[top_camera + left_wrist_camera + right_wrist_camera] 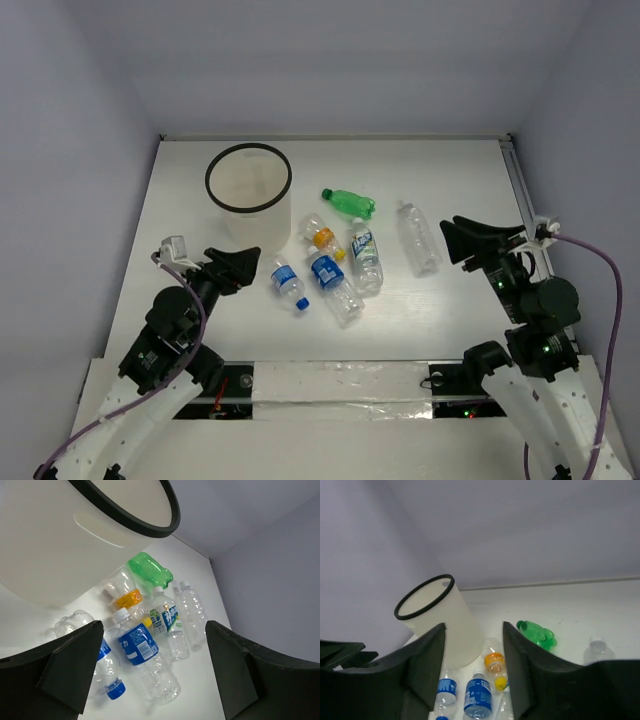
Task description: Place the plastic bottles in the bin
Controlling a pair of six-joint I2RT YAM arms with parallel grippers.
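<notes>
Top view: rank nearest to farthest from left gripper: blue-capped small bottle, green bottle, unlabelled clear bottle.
1. Small clear plastic bottle with blue cap, beside the left gripper.
2. Green plastic bottle, behind centre.
3. Unlabelled clear plastic bottle, rightmost.

The white table (460, 320) before me carries the bin (256, 226) upright toward its far left corner. Six plastic bottles (334, 284) lie on their sides mid-table, the green bottle (349, 203) farthest back.
</notes>
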